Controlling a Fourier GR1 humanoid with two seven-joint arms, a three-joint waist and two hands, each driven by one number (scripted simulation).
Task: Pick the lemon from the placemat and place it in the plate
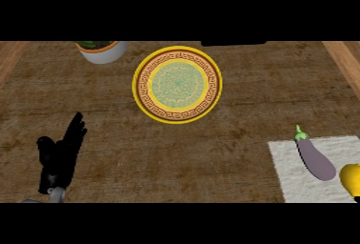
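Left hand (62,153) open — lemon (352,179) far right.

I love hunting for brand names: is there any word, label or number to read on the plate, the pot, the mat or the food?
None: no text shows anywhere.
The plate bears only an ornamental border, no letters; pot, placemat, eggplant and lemon are plain.
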